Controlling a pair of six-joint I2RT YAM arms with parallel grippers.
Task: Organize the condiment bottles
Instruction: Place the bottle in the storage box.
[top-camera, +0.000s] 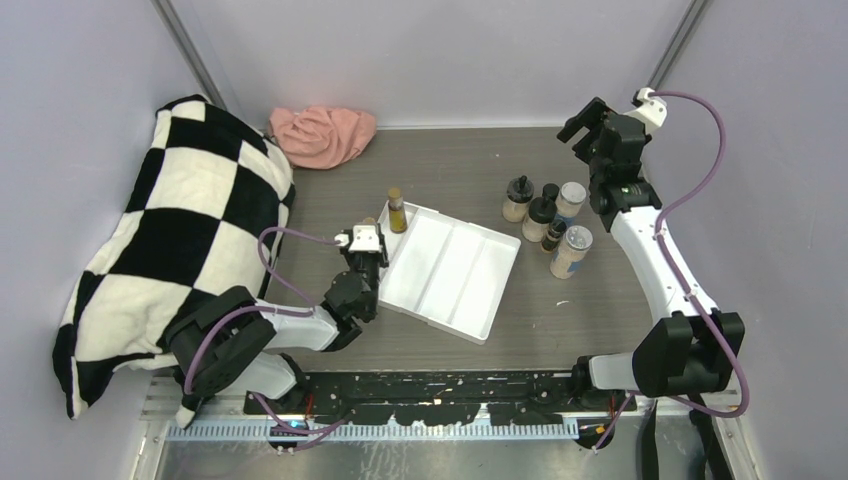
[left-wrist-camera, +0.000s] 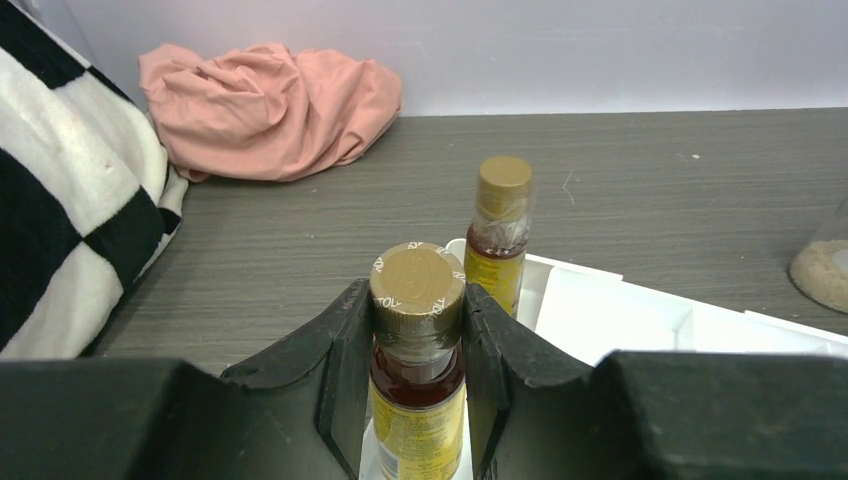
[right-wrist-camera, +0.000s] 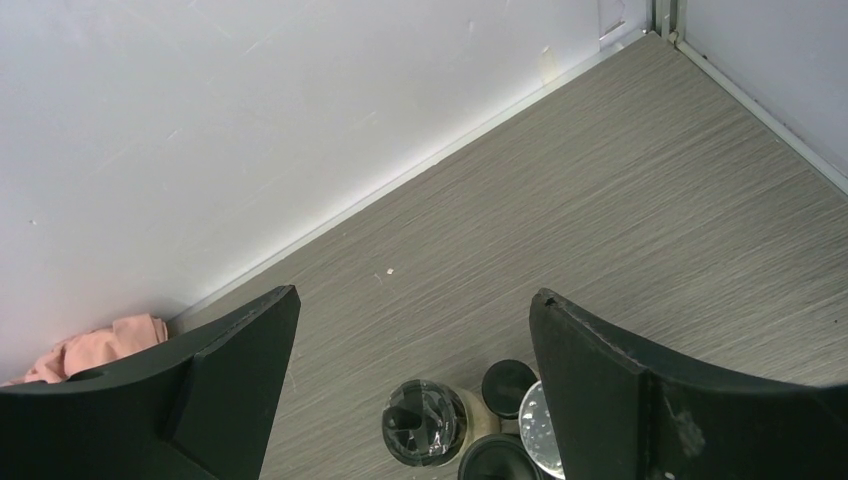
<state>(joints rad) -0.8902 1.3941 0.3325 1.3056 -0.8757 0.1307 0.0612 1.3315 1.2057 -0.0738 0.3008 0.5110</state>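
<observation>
while my left gripper (left-wrist-camera: 417, 335) is clamped on a slim yellow bottle with a brown cap (left-wrist-camera: 417, 290), held upright at the left edge of the white plastic divided tray (left-wrist-camera: 640, 320), its twin (left-wrist-camera: 500, 230) stands in the tray's corner just beyond. my right gripper (right-wrist-camera: 415, 310), jaws wide apart and holding nothing, hangs above the other bottles and jars (top-camera: 548, 222) clustered on the grey table (top-camera: 450, 160) right of the tray.

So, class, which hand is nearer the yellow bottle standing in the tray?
Left. The left hand, shut on a matching bottle, is beside the yellow bottle; the right hand hangs open beyond the other bottles.
</observation>
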